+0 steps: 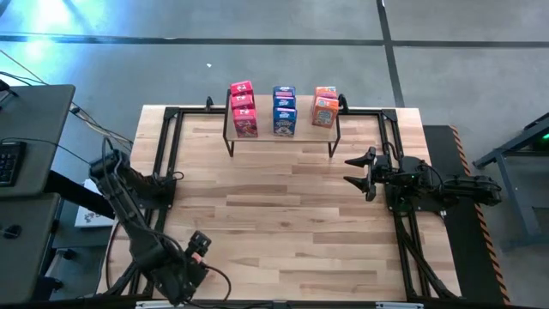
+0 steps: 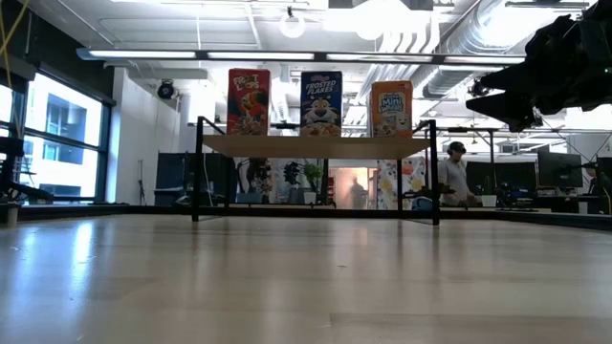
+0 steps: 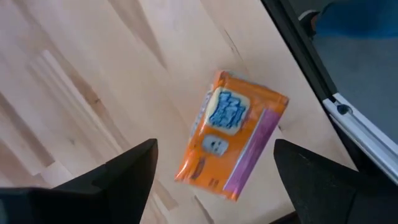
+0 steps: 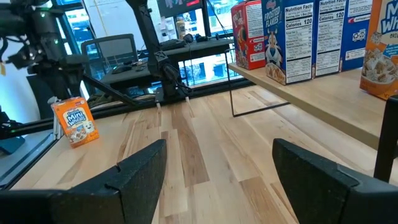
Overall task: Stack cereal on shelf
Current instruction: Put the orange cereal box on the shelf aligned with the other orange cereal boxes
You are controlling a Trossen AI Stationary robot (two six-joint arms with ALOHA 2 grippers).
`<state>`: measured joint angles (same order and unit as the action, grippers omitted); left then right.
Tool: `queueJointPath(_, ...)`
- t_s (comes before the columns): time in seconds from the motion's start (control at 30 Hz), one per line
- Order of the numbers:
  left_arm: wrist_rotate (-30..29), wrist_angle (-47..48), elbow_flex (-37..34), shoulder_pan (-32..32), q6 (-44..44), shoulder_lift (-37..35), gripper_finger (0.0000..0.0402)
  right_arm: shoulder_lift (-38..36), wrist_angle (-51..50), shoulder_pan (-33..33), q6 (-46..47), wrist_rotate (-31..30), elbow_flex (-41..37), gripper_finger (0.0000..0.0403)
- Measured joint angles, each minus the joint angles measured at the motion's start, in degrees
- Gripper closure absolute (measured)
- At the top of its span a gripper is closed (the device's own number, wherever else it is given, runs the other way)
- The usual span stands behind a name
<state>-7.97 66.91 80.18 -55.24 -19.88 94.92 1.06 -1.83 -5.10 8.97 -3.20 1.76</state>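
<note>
My left gripper (image 3: pixel 214 171) hung over the near left corner of the table (image 1: pixel 283 215), its fingers (image 3: pixel 118 174) spread wide and holding nothing. Directly beneath them stood one orange Mini-Wheats box (image 3: pixel 231 134) on the wood, close to the black frame rail at the table's edge; the fingers were apart from it, not touching. From my right wrist the same box (image 4: pixel 74 121) showed upright far across the table.

My right gripper (image 1: pixel 360 172) waited above the table's right side, just in front of the shelf (image 1: pixel 283 135), fingers (image 4: pixel 134 171) open and empty.

On the shelf stood three rows of cereal: red boxes (image 1: pixel 244 109) on the left, blue Frosted Flakes boxes (image 1: pixel 285 109) in the middle, orange boxes (image 1: pixel 325 106) on the right. I could not tell the exact count in each row. Beyond the table, a person (image 2: pixel 454 172) was in the room behind.
</note>
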Motion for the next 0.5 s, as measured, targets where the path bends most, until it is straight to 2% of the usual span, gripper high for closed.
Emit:
queueJointPath(0.33,1.4,-1.0,0.0,0.0,0.5,4.9,0.0090,0.0,0.0,0.0,0.0,0.0,0.0,0.0118)
queueJointPath(0.5,1.6,-1.2,0.0,0.0,0.7,5.7,0.0108,0.0,0.0,0.0,0.0,0.0,0.0,0.0118)
